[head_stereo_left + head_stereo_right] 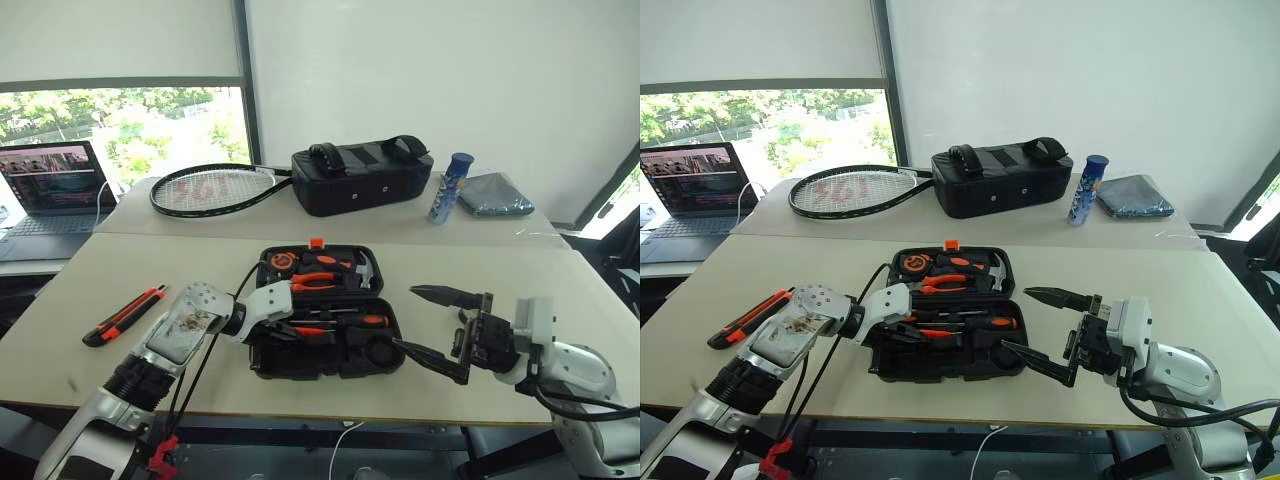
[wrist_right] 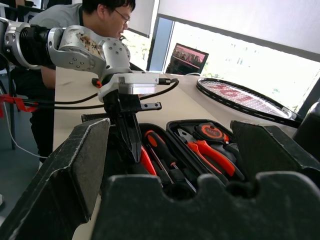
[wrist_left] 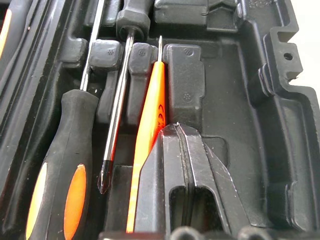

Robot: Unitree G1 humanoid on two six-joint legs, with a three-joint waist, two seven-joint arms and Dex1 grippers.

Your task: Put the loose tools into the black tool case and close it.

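The black tool case (image 1: 322, 310) lies open on the near beige table (image 1: 480, 270), lid half away from the robot with pliers (image 1: 312, 284) and an orange tape measure (image 1: 283, 262) in it. The left gripper (image 3: 176, 131) reaches down into the near half, its two fingers pressed together with nothing between them, their tips resting against the slim orange tool (image 3: 149, 120), which lies in a moulded slot beside two screwdrivers (image 3: 65, 165) (one orange-and-black handle, one bare shaft showing). The right gripper (image 1: 432, 322) hovers just to the right of the case, its fingers spread wide and empty. The orange-black utility knife (image 1: 124, 315) lies on the table, well apart to the left of the case.
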